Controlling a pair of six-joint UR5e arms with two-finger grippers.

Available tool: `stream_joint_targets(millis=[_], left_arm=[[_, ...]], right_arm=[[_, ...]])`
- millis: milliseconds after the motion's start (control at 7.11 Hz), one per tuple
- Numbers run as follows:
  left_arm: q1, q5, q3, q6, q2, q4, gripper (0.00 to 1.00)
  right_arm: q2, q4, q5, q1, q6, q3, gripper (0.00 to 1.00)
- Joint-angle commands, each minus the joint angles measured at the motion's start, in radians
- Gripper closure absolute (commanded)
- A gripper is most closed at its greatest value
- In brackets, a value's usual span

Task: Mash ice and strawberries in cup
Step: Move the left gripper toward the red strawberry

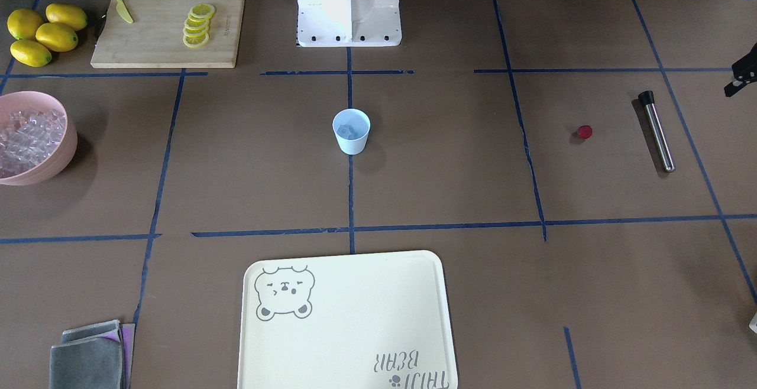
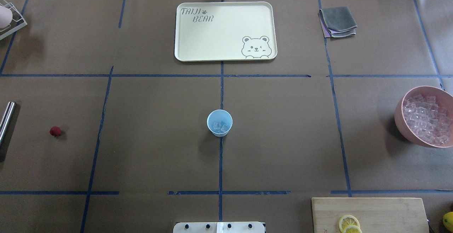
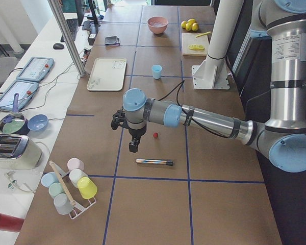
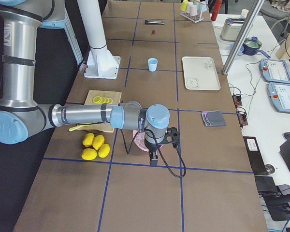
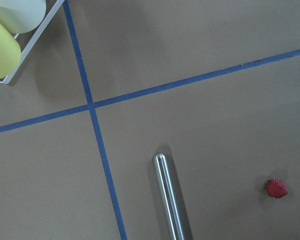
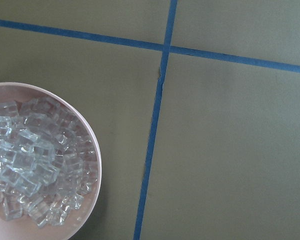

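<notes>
The pale-blue cup point(image 2: 219, 122) stands upright at the table's middle, with a few clear ice cubes point(image 2: 220, 126) inside it. More ice point(image 6: 30, 165) fills the pink bowl point(image 2: 401, 119) on the robot's right. One small red strawberry point(image 1: 584, 132) lies on the table on the robot's left, beside a steel muddler point(image 1: 657, 132). My left gripper point(image 3: 133, 148) hangs above the table close to the strawberry point(image 3: 155, 135) and muddler; I cannot tell whether it is open or shut. My right gripper point(image 4: 153, 158) hovers by the pink bowl, and its state cannot be made out either.
A cream bear tray point(image 2: 184, 49) lies at the far side from the robot. A wooden board point(image 1: 159, 46) carries lemon slices point(image 1: 197, 25) and a yellow knife point(image 1: 120, 9), with whole lemons point(image 1: 44, 34) beside it. Folded grey cloths point(image 2: 338, 21) and a rack of cups point(image 3: 71, 186) sit near edges.
</notes>
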Motion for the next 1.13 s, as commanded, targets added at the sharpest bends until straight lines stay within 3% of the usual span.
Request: stream_joint_targets(millis=[0,422,704,985], left_arm=[[0.168,0.036,0.002,-0.306,0.079,-0.302,0.00],[0.432,0.238,0.007,-0.647,0.081,-0.473,0.00],[0.574,0.355,0.019,-0.763,0.081,-0.524,0.00],[0.594,0.363,0.073,-0.769,0.074,-0.591,0.00]], right_arm=[[-0.002,0.001,-0.001,0.000,0.001,0.001,0.00],[-0.004,0.001,-0.002,0.000,0.001,-0.001,0.00],[-0.010,0.001,-0.002,0.000,-0.001,-0.001,0.00],[-0.013,0.002,-0.002,0.000,0.001,-0.001,0.00]])
